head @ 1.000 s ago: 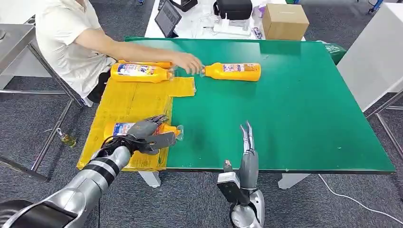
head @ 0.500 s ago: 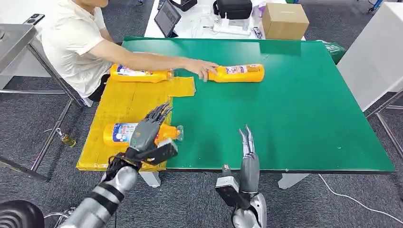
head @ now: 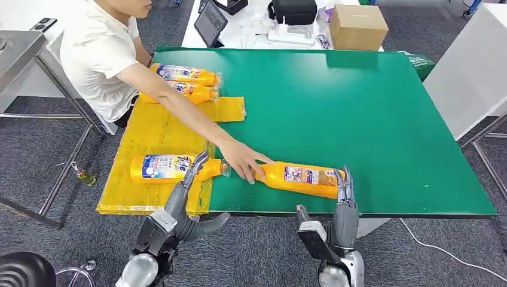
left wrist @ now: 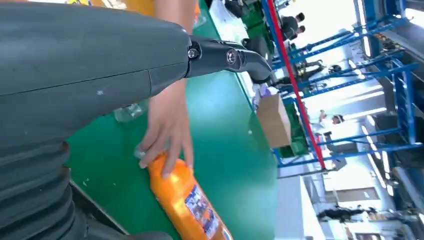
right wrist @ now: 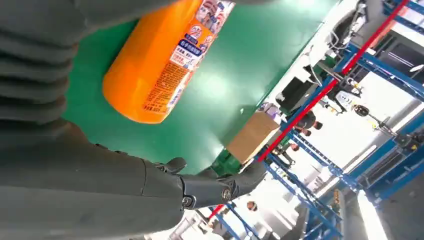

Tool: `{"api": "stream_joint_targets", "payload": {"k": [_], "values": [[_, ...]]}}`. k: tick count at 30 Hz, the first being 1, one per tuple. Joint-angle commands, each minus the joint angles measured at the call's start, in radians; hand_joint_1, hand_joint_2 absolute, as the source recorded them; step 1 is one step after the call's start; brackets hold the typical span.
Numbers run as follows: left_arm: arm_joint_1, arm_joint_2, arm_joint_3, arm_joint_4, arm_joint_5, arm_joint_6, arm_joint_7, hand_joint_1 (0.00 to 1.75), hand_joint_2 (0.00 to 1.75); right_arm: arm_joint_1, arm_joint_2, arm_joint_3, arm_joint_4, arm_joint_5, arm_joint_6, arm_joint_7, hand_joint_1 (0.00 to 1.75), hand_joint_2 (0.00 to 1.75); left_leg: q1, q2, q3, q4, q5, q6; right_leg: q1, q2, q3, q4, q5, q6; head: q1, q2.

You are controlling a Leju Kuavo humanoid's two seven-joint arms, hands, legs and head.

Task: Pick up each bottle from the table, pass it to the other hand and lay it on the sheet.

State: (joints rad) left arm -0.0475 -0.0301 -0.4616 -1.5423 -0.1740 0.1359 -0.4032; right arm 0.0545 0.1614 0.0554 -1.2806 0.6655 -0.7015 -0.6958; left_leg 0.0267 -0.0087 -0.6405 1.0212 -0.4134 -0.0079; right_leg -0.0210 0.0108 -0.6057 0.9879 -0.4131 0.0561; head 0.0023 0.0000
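Orange bottle [head: 302,177] lying on green counter [head: 382,119], base just beside right robot hand [head: 344,200]; both robot hands empty, fingers extended.

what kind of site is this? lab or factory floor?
Likely a robot test area in an industrial hall, not a production line. A green table serves as a staged workbench, a person sits beside it placing orange bottles, and the wrist views show blue steel racking behind.
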Motion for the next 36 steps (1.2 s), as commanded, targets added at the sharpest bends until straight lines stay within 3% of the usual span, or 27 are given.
{"api": "stream_joint_targets", "payload": {"k": [1,4,6,17,20,22,32,36], "values": [[0.001,-0.036,0.02,0.048,0.015,0.025,-0.031,0.0,1.75,-0.092,-0.021,-0.336,0.106,0.404,0.003,0.052,0.0,1.75,-0.001,0.0,0.01,-0.003,-0.003,0.003,0.001,-0.003,0.011,-0.003,-0.003,-0.004,0.0,0.0],[-0.006,-0.066,0.002,0.05,0.068,0.039,-0.06,0.0,1.75,-0.186,-0.15,-0.276,0.254,0.499,0.003,0.21,0.0,1.75,-0.001,-0.001,0.008,-0.002,-0.002,0.004,0.0,-0.003,0.009,-0.003,-0.001,-0.002,0.0,0.0],[-0.016,-0.069,-0.004,0.05,0.08,0.056,-0.067,0.0,1.75,-0.244,-0.201,-0.225,0.346,0.492,0.003,0.246,0.0,1.75,-0.001,0.001,0.006,-0.001,-0.001,0.004,0.0,-0.001,0.007,-0.003,0.0,-0.001,0.0,0.0],[-0.025,-0.065,-0.007,0.056,0.089,0.055,-0.068,0.0,1.75,-0.261,-0.208,-0.195,0.373,0.521,0.003,0.279,0.0,1.75,-0.003,0.0,0.004,-0.001,0.0,0.003,-0.002,-0.001,0.005,-0.001,0.001,0.0,-0.001,0.0],[-0.059,-0.08,-0.024,0.093,0.115,0.052,-0.063,0.0,1.75,-0.365,-0.243,-0.12,0.51,0.53,0.003,0.322,0.0,1.75,-0.002,0.002,0.009,-0.001,-0.002,0.005,-0.001,0.0,0.01,-0.003,0.0,-0.002,0.0,0.0],[-0.073,-0.09,-0.036,0.11,0.133,0.062,-0.062,0.0,1.75,-0.419,-0.249,-0.077,0.591,0.54,0.003,0.344,0.0,1.75,-0.003,0.004,0.005,0.0,0.0,0.004,-0.002,0.003,0.005,-0.002,0.002,0.0,0.0,0.0],[-0.088,-0.09,-0.061,0.121,0.166,0.079,-0.067,0.0,1.75,-0.509,-0.222,0.019,0.742,0.545,0.003,0.331,0.0,1.75,-0.003,0.003,0.006,-0.001,0.001,0.005,-0.002,0.001,0.007,-0.002,0.001,-0.001,-0.001,0.0],[-0.092,-0.084,-0.081,0.117,0.29,-0.011,-0.02,0.0,1.75,-0.529,-0.226,0.071,0.784,0.508,0.004,0.324,0.0,1.75,-0.003,0.002,0.004,0.0,0.001,0.005,-0.002,0.001,0.005,-0.001,0.002,0.001,-0.001,0.0]]}}
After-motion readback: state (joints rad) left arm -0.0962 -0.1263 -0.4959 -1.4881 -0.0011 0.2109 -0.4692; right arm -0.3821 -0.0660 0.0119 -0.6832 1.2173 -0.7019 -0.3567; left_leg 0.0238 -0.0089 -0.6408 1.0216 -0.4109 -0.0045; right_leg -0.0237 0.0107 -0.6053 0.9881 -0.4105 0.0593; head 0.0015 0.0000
